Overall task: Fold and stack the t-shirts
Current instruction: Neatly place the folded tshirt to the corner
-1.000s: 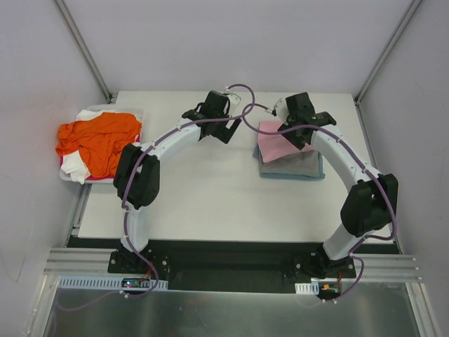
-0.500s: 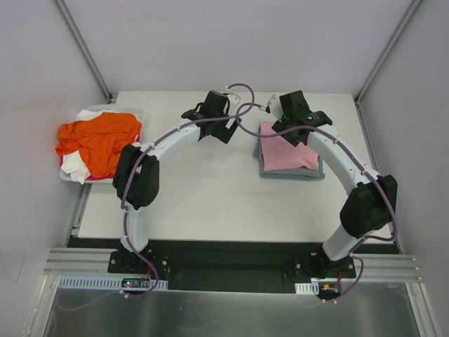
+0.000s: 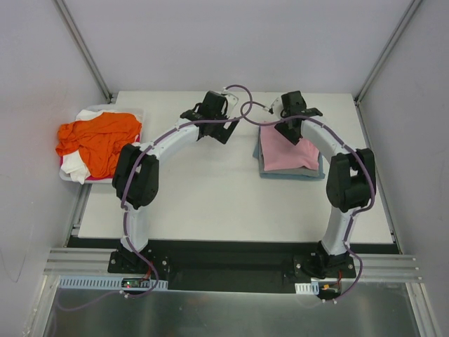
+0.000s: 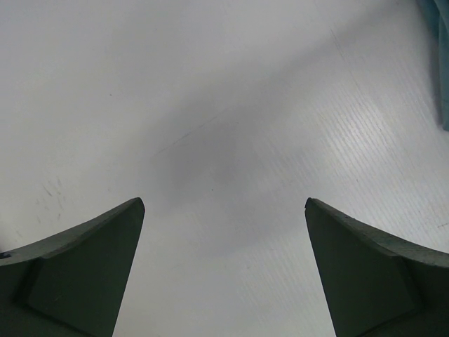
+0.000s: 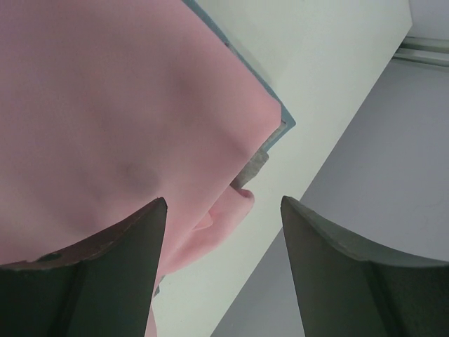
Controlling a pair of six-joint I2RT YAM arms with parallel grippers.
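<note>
1. The left gripper (image 4: pixel 224 203) hangs over bare worktop (image 3: pixel 210 189). Its jaws are spread wide and released, with nothing between them.
2. Just off to its right, at the rim of its wrist view, a strip of the grey-blue t-shirt (image 4: pixel 443 70) shows.
3. The right gripper (image 5: pixel 224 200) hovers over the far edge of the stack, jaws apart and grasping nothing. The light pink t-shirt (image 5: pixel 105 105) lies beneath it. The cloth's corner and bare worktop show in the gap.
4. The pink one lies folded flat on top of the stack. A grey layer and the grey-blue one peek out under it on the near and right sides.
5. Well away to the left gripper's left, the orange t-shirt (image 3: pixel 98 137) lies crumpled with the white t-shirt (image 3: pixel 81 168) in a tray (image 3: pixel 139 110).
6. A purple cable (image 3: pixel 245 88) loops between the two wrists, which are near each other but apart.
</note>
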